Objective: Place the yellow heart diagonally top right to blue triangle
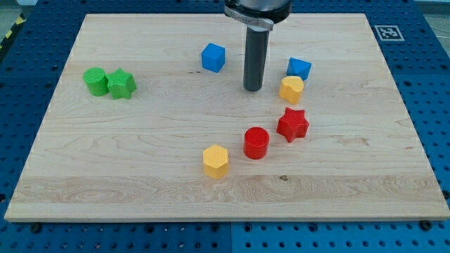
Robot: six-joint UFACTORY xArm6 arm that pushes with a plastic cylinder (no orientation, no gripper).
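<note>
The yellow heart is seen touching the blue triangle, below it, with my tip near its left. No claw is fitted. Being light, rigid and slippery, it should be pushed squarely.

A single camera looks down at an angle from the near edge of the wooden board, facing the far side, close enough that the board fills the frame.
</note>
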